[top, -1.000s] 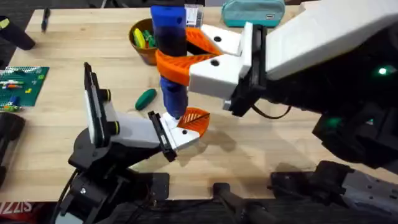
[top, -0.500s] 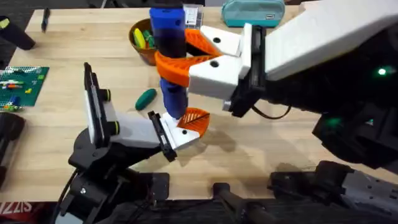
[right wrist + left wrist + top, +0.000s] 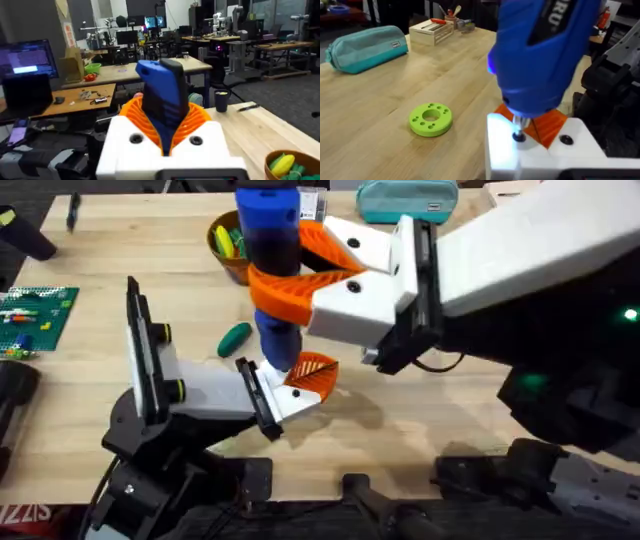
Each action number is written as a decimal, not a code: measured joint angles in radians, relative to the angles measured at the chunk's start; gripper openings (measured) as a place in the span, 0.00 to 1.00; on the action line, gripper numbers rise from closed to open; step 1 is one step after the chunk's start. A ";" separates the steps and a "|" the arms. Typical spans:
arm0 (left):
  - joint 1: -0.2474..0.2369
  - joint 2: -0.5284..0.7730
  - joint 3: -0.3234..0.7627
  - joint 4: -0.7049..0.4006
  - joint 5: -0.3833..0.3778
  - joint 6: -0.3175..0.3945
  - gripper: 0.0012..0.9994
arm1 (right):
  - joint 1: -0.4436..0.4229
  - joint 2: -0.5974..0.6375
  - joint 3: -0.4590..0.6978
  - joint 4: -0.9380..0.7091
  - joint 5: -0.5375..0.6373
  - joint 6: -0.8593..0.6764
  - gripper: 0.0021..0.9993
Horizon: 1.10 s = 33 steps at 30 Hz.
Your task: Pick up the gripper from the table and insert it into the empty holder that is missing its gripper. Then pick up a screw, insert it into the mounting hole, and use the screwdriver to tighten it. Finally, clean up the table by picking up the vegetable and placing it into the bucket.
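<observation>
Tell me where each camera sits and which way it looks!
Overhead: above the table, looking down and forward at both arms, the screwdriver and the holder.
Left wrist: low beside the holder, watching the screwdriver tip.
Right wrist: on the right gripper, facing the room.
All three share the screwdriver.

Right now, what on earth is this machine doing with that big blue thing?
The right gripper is holding a blue screwdriver upright between its orange fingers, with the tip pressed down onto a white holder at the end of a small arm. An orange gripper finger already sits in that holder, so it appears to be tightening the screw. The small dark green vegetable lies on the wooden table, not yet in the brown bucket.
</observation>
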 joint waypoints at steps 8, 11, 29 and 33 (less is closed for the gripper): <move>-0.003 0.000 -0.004 -0.008 0.003 -0.003 0.02 | -0.001 0.016 0.000 0.039 0.020 0.005 0.06; -0.002 0.000 -0.011 -0.022 -0.005 -0.007 0.02 | -0.001 0.040 0.001 0.204 0.069 0.015 0.06; -0.002 0.000 -0.014 -0.019 -0.009 -0.008 0.02 | -0.003 0.020 0.025 0.109 0.173 0.011 0.06; -0.002 0.000 -0.014 -0.019 -0.009 -0.008 0.02 | -0.003 0.020 0.025 0.043 0.173 -0.056 0.06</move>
